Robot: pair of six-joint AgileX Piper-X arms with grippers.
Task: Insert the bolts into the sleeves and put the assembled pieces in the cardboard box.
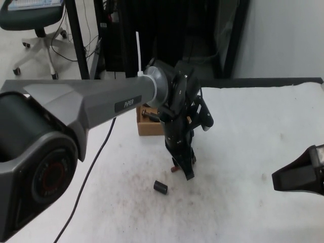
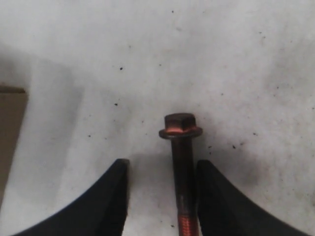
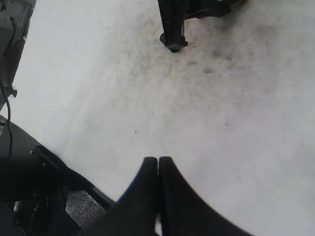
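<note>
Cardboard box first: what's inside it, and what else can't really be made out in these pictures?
- Cardboard box: high view, the left arm covers part of it; bolts can be seen inside, but the rest of its contents cannot be told.
- Bolt: left wrist view, threaded end cut off by the picture's edge; whether the right pincer touches it is unclear.
- Sleeve: high view, too small to tell if its bore is empty.
</note>
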